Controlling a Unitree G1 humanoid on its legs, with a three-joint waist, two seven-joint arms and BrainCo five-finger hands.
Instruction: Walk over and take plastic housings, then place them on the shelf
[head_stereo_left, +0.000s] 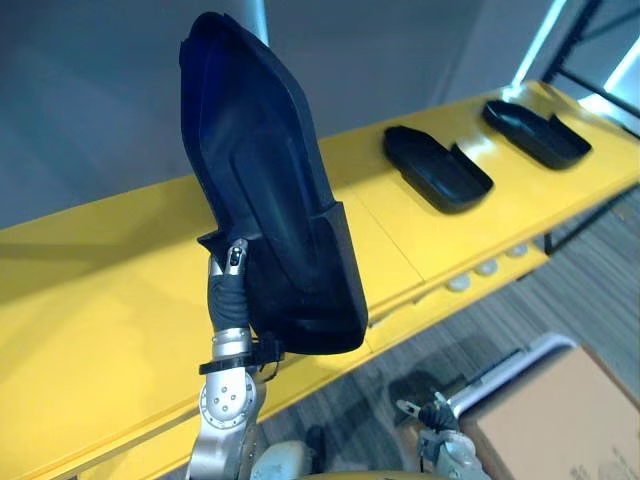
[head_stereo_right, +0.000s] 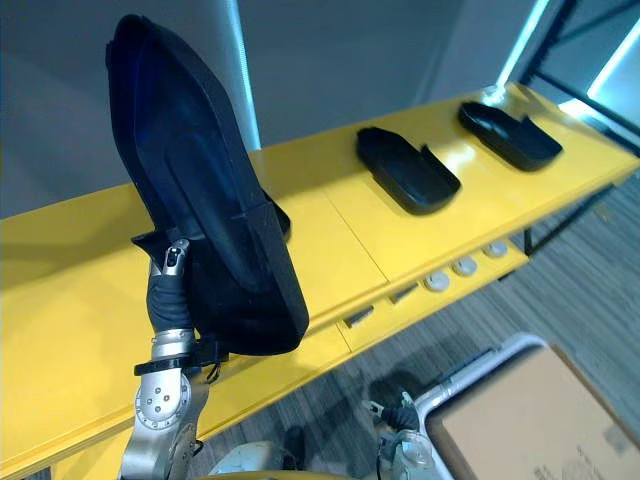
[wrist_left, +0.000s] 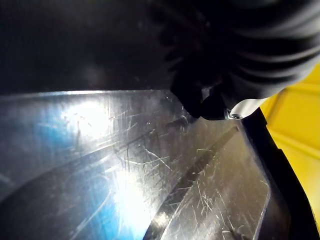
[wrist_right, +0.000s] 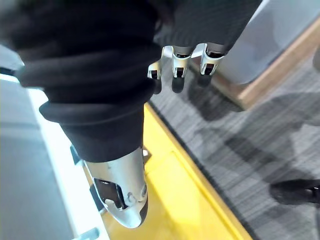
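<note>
The yellow shelf stretches before me. Over its front edge the black plastic housing stands upright, my left hand clamped on its lower rim. A nearer housing and a farther housing lie flat toward the shelf's right end. My right hand hangs low over the floor, fingers loosely bent, holding nothing.

The black plastic housing is shiny and scratched up close; the yellow shelf is smooth, faintly glossy.

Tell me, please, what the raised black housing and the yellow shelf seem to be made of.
The raised housing: probably moulded plastic, semi-gloss; fine scratches and glare show in the left wrist view. The shelf: smooth glossy yellow, soft reflections; painted metal or laminate, cannot tell which.
</note>
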